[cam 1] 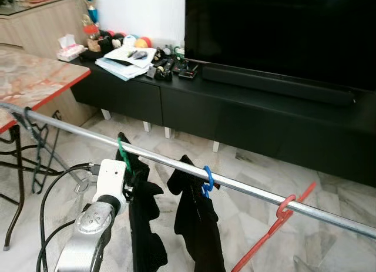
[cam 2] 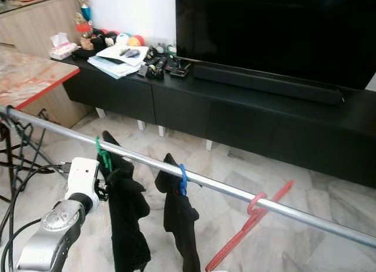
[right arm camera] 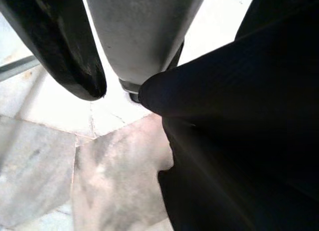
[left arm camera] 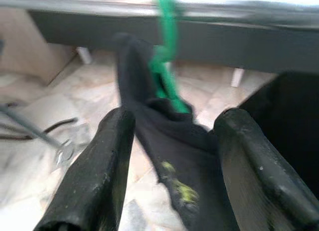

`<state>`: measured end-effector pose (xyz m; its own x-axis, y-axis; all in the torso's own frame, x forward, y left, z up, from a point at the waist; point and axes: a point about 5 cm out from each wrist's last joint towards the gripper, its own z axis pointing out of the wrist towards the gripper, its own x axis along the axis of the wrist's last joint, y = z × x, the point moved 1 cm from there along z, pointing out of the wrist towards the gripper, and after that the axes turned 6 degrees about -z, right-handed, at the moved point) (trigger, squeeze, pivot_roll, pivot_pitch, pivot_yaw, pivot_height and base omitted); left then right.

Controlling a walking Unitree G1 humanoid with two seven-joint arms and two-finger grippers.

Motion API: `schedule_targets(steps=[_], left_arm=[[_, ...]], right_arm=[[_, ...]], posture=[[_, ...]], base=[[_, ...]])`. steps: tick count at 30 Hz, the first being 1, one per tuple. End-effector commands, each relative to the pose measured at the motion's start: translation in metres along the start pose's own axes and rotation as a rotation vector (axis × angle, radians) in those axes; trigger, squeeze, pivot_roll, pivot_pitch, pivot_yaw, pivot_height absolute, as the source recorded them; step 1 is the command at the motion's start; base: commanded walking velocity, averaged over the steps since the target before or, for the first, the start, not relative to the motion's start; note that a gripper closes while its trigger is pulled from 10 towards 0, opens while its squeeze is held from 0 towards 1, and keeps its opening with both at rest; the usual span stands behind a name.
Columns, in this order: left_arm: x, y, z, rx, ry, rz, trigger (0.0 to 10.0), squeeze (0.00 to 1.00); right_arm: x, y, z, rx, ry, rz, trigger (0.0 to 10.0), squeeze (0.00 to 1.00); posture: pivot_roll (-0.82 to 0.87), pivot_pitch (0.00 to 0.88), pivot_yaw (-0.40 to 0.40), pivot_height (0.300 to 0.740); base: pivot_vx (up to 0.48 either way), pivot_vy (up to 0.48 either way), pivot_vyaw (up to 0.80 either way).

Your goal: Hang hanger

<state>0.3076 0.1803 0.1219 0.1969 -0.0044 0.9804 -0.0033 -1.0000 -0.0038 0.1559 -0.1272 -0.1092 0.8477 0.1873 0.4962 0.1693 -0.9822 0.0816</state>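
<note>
Hanging on silver metal rail (cam 1: 247,187): green plastic hanger (cam 1: 122,153) with black garment (left arm camera: 169,141) | left end effector (left arm camera: 169,191) spread, straddling garment | right end effector state: cannot tell

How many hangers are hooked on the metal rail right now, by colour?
Green hanger, carrying a dark garment, by the left hand: 1
Blue hanger, carrying a dark garment: 1
Red hanger, bare: 1
Black hanger, at the left end: at least 1
Total on the rail: at least 4
</note>
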Motion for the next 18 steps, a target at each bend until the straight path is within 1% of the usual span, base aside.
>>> schedule_targets(steps=[1, 4, 10, 11, 12, 14, 17, 18], left_arm=[[-0.001, -0.005, 0.004, 0.036, -0.044, 0.012, 10.0, 0.0], [0.001, -0.008, 0.01, 0.059, -0.096, -0.004, 10.0, 0.0], [-0.002, -0.005, 0.019, 0.004, -0.149, -0.023, 10.0, 0.0], [-0.001, -0.005, 0.023, -0.006, -0.167, -0.011, 10.0, 0.0], [-0.001, -0.005, 0.023, -0.006, -0.167, -0.011, 10.0, 0.0], [0.004, -0.004, 0.029, -0.014, -0.179, -0.008, 10.0, 0.0], [0.005, -0.003, 0.03, -0.022, -0.19, -0.005, 10.0, 0.0], [0.003, -0.002, 0.031, -0.031, -0.219, -0.002, 10.0, 0.0]], right_arm=[[-0.003, -0.006, -0.001, 0.012, -0.015, 0.003, 10.0, 0.0], [-0.002, -0.006, 0.0, 0.014, -0.014, 0.001, 10.0, 0.0], [-0.002, -0.006, 0.0, 0.015, -0.014, 0.001, 10.0, 0.0], [-0.002, -0.007, 0.0, 0.016, -0.014, 0.001, 10.0, 0.0], [-0.002, -0.007, 0.0, 0.016, -0.014, 0.001, 10.0, 0.0], [-0.002, -0.007, 0.0, 0.019, -0.014, 0.0, 10.0, 0.0], [-0.002, -0.007, 0.0, 0.019, -0.015, -0.001, 10.0, 0.0], [-0.002, -0.007, -0.001, 0.019, -0.015, 0.0, 10.0, 0.0]], posture=[[0.0, 0.074, 0.004, 0.74], [0.0, 0.073, 0.004, 0.74], [0.0, 0.076, 0.001, 0.74], [0.0, 0.08, 0.0, 0.74], [0.0, 0.08, 0.0, 0.74], [0.0, 0.078, 0.0, 0.74], [0.0, 0.078, 0.0, 0.74], [0.0, 0.078, 0.0, 0.74]], base=[[0.0, 0.0, 0.0], [0.0, 0.0, 0.0], [0.0, 0.0, 0.0], [0.0, 0.0, 0.0], [0.0, 0.0, 0.0], [0.0, 0.0, 0.0], [0.0, 0.0, 0.0], [0.0, 0.0, 0.0]])
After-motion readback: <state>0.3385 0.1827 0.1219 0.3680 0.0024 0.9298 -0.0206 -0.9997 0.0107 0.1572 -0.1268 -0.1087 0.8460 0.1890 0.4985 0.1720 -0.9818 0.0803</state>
